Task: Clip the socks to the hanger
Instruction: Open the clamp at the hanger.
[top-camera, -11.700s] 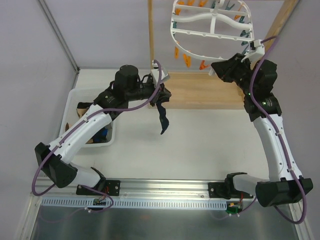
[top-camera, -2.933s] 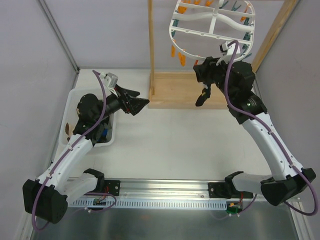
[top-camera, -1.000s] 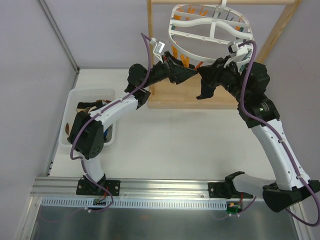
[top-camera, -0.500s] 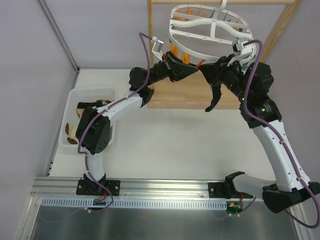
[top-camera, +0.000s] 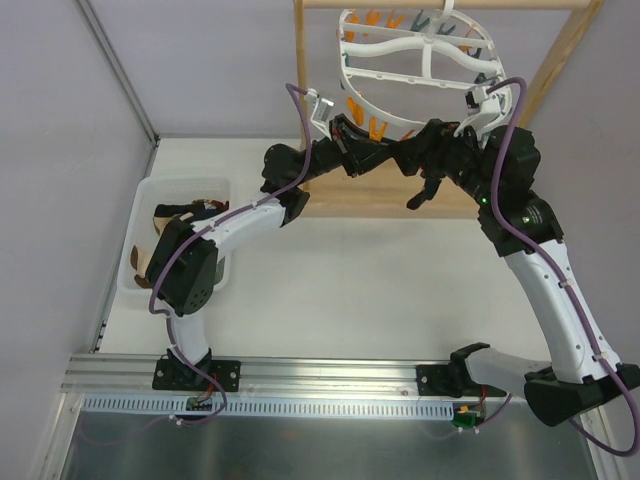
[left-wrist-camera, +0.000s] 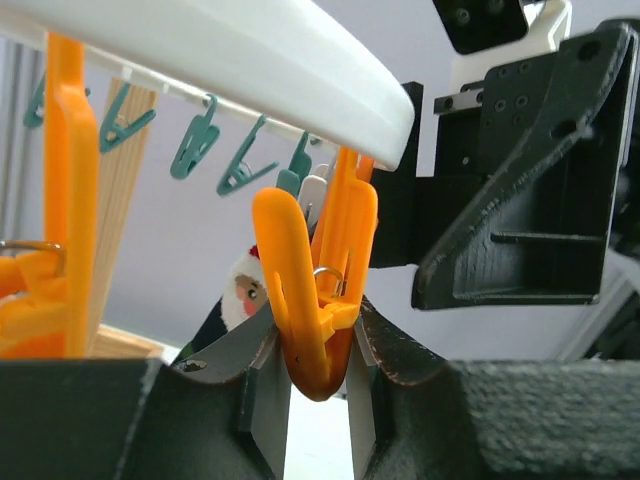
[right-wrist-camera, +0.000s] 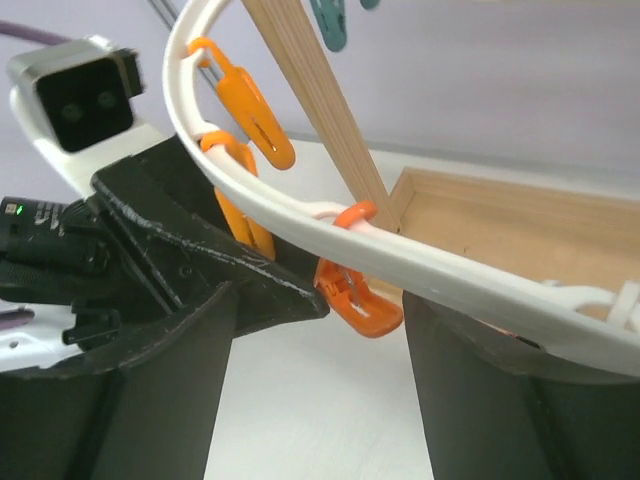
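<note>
- The only mark to make out is a small white-and-red face, rather like a Santa, on the dark sock (left-wrist-camera: 243, 297); it is too blurred to show any lettering
- In the left wrist view the sock hangs just behind the orange peg (left-wrist-camera: 312, 300). From the top camera it dangles below the near rim of the hanger (top-camera: 420, 62), over the base of the wooden stand (top-camera: 299, 90). Whether the peg has caught it cannot be told
- The hanger, a white oval frame, hangs at the far side of the table, with teal pegs (left-wrist-camera: 195, 140) and more orange ones around its rim
- The left gripper (left-wrist-camera: 315, 340) is closed on the lower end of the orange peg, one finger on each side, squeezing it
- The right gripper (right-wrist-camera: 318, 350) stands wide open, with the lower end of an orange peg seen between its fingers; the hanger's rim runs across its view above the gap, and the left gripper's tip sits just to the left
- The right arm's black bracket (left-wrist-camera: 520, 200) blocks the right side of the left wrist view
- A white bin (top-camera: 190, 182) holding more socks sits at the left, well apart from the hanger
</note>
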